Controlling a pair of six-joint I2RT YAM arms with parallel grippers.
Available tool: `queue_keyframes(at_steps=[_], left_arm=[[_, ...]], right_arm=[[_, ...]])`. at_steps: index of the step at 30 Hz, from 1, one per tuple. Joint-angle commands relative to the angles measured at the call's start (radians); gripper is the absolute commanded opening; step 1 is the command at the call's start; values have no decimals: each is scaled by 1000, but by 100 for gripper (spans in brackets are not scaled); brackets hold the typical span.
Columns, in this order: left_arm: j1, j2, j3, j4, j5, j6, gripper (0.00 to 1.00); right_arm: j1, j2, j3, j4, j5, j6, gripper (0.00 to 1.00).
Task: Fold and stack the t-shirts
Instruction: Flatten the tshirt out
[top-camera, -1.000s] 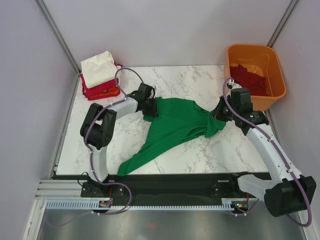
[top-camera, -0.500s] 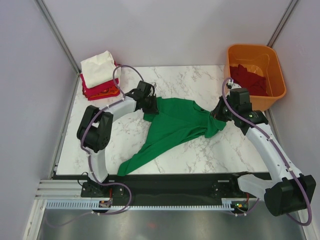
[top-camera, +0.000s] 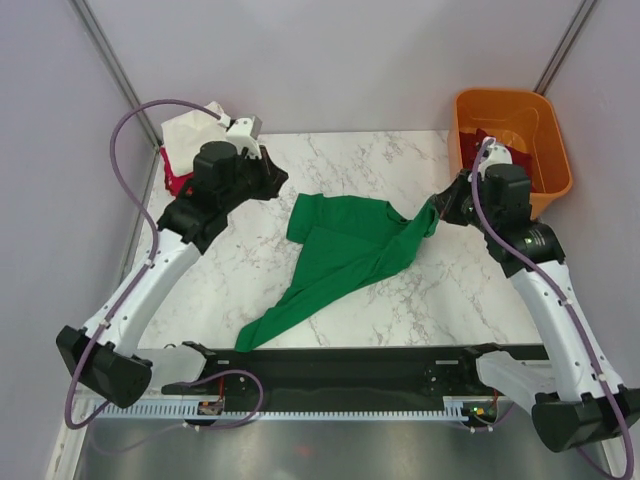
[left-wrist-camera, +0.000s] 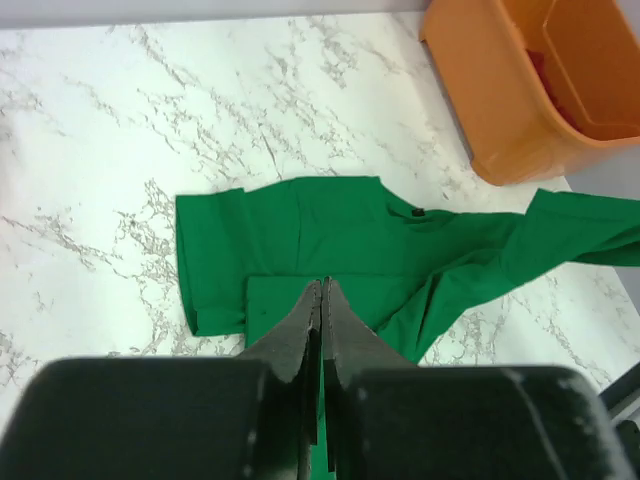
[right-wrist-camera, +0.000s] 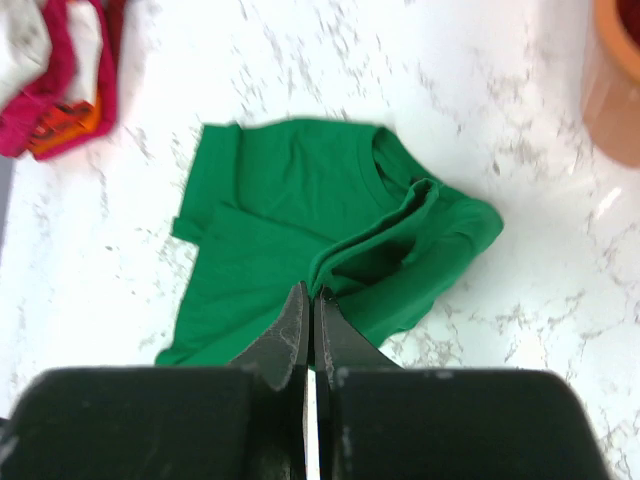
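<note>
Right gripper (right-wrist-camera: 308, 293) has its fingers pinched together on a raised fold at the right edge of the green t-shirt (top-camera: 345, 245), and that side of the cloth is drawn up off the surface toward the wrist. The rest of the shirt lies on the marble table (top-camera: 400, 160) near its middle. Its collar faces the far side, one short sleeve is spread flat at the left, and a long narrow tail of cloth trails toward the near left edge. Several loose folds bunch where the lifted part meets the flat part.

The left gripper (left-wrist-camera: 322, 287) hangs above the shirt's left side with its fingers pressed tight against each other and nothing between them.

At the far left corner sits a stack of folded shirts (right-wrist-camera: 55, 75), cream-white on top with red and orange below. In the overhead view the left arm crosses in front of it and hides much of it. The orange tub (top-camera: 530, 125) stands on the far right corner of the table with a dark red shirt (top-camera: 497, 155) inside. The right wrist overlaps the tub's near left side.
</note>
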Motion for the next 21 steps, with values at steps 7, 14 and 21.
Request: queue_keyframes(at_steps=[7,14,21], left_arm=[[-16,297,-29,-32,62,75,71],[-55,579,84,-5,-4,84,81],[-74,713,158,-4,-32,80,75]], right_arm=[[4,-48,4,-4,25,0,0],[6,-20,-16,-4,41,-33,0],[3,8,-9,-7,42,-42,0]])
